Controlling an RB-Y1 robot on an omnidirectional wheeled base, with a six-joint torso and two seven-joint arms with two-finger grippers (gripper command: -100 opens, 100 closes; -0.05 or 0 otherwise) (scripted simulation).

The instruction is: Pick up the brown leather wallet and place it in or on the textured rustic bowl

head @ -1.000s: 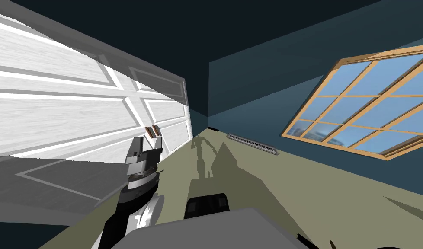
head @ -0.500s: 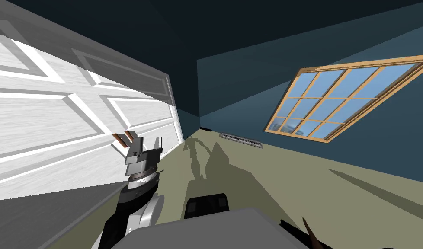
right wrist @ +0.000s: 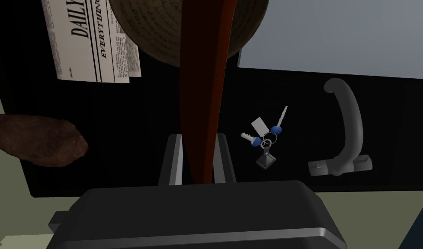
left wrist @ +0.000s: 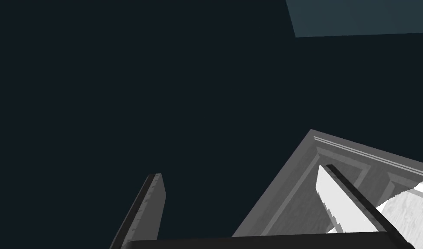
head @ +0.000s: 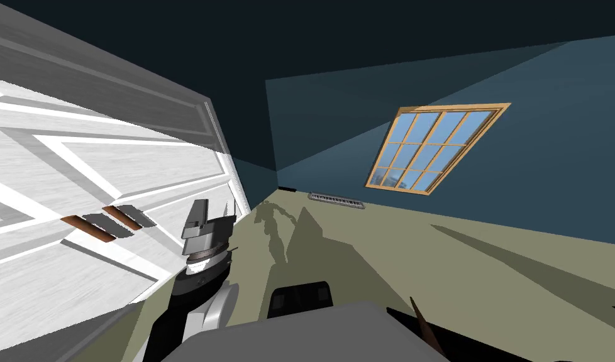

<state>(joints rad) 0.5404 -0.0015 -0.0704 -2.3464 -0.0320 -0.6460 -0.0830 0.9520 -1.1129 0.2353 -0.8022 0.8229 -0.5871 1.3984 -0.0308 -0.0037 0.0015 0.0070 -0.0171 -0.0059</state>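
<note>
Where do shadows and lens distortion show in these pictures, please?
Head view: the wide lens slants the window and splays the panelled door, partly sunlit, partly shaded; a figure-shaped shadow lies on the floor. Left wrist view: one finger of the open left gripper is brightly lit, the other dim. Right wrist view: the table reads almost black around the wallet in the right gripper.

— Where does the head camera look?
— Down and forward, tipped sideways, over the flat olive-green floor (head: 394, 251) to the big white panelled door (head: 80, 170).
— And the left hand's?
— Up past the left gripper (left wrist: 240, 170) at the dark ceiling (left wrist: 120, 86). It shares that door's top corner (left wrist: 284, 199).
— The right hand's?
— Down, close over the black tabletop (right wrist: 132, 112). The thin brown wallet (right wrist: 202, 86) before it peeks into the head view too (head: 421, 317).
</note>
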